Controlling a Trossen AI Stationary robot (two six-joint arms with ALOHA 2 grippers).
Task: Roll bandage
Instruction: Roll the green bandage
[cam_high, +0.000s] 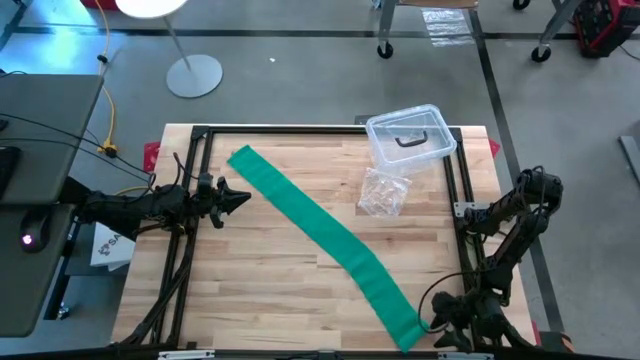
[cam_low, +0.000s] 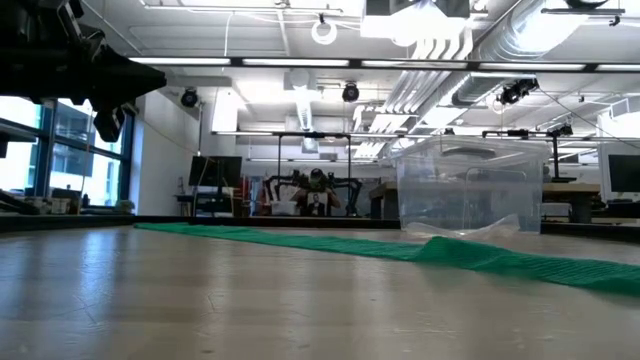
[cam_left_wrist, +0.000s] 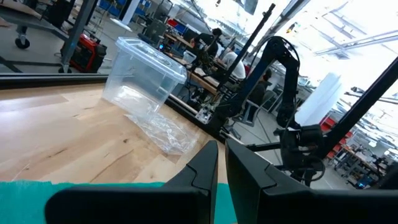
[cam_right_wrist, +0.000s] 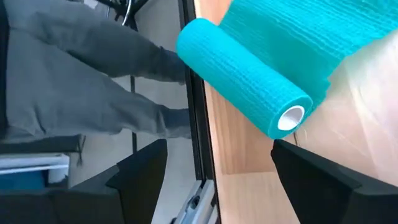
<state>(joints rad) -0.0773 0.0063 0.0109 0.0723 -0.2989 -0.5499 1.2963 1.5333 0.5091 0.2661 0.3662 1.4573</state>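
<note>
I see the green bandage (cam_high: 320, 238) lying diagonally across the table (cam_high: 260, 290), its rolled end at the near edge before my released right gripper (cam_right_wrist: 217, 168), so I should grasp the roll squarely, while my left gripper (cam_high: 240, 197) waits clenched.

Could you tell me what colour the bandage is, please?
Solid green; the bandage shows best in the high view.

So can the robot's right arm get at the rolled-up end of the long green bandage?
Probably yes. The right gripper is open, its fingers spread on either side just short of the small green roll at the end of the bandage, near the table edge. Nothing sits between them.
</note>
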